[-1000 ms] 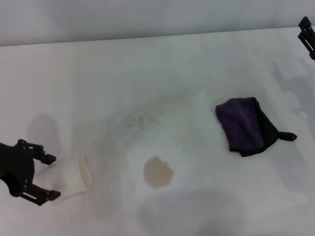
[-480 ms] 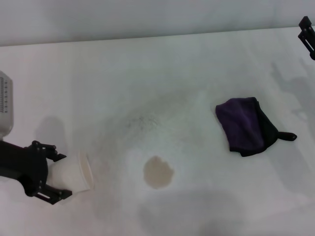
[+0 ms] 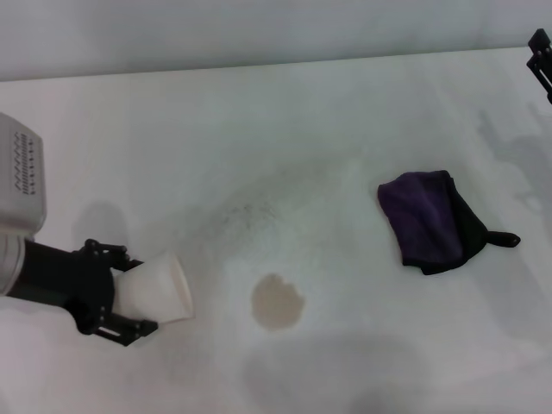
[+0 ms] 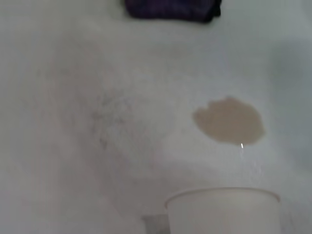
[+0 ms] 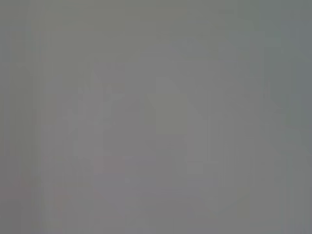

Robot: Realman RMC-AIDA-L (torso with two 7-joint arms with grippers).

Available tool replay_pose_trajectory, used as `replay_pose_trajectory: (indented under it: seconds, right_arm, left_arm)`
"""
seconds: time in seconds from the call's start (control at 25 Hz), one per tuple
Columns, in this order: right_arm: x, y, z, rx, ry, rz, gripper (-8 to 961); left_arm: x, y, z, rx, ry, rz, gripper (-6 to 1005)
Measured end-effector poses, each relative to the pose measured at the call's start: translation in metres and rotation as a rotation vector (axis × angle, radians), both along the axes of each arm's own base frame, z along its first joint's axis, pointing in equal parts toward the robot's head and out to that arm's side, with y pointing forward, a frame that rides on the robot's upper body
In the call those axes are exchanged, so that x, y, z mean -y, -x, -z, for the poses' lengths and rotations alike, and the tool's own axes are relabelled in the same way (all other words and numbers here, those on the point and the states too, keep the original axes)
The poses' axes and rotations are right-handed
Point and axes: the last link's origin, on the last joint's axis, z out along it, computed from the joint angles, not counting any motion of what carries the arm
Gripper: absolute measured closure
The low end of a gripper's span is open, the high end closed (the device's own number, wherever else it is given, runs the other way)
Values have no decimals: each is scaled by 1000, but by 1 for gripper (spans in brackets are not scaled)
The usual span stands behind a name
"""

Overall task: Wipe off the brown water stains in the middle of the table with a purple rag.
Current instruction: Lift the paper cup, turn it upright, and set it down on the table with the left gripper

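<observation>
the left gripper (image 3: pixel 121 297) is down at the near left of the table (image 3: pixel 285 129), its black fingers (image 3: pixel 110 254) open around a white paper cup (image 3: pixel 155 289) that lies tipped on its side, mouth turned toward the middle. from the left wrist view only the cup's rim (image 4: pixel 222 196) shows and i can't see into it, so whether anything is inside i can't say. just beyond the mouth sits the brown water stain (image 3: pixel 277 302), a roundish light-brown blot, apart from the cup. the purple rag (image 3: pixel 429 220) lies bunched well off to the right, its black loop pointing outward. the right gripper (image 3: pixel 541 56) hangs at the far right corner; whether it is spread or closed i can't tell.
</observation>
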Motion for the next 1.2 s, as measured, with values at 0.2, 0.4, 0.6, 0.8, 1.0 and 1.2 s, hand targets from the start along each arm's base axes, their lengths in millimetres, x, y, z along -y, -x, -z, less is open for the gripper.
replay_pose_trajectory:
  seconds: [0.2, 0.4, 0.6, 0.8, 1.0, 1.2]
  right_arm:
    - [-1, -1, -4, 13, -6, 0, 80]
    - [-3, 0, -7, 25, -13, -8, 80]
    - [-5, 0, -11, 43, -20, -14, 80]
    - [-5, 0, -15, 66, -22, -22, 80]
    - [-7, 1, -16, 83, -16, -31, 81]
    - [-9, 3, -17, 115, -5, -49, 81]
  left_arm:
    - [-1, -3, 2, 58, -29, -7, 117]
    - [-1, -3, 2, 114, -71, -29, 124]
    - [-1, -1, 4, 146, -95, -52, 129]
    - [-3, -6, 1, 246, -162, -43, 157]
    - [-4, -10, -4, 390, -266, -22, 185]
    - [3, 0, -6, 550, -412, -11, 233]
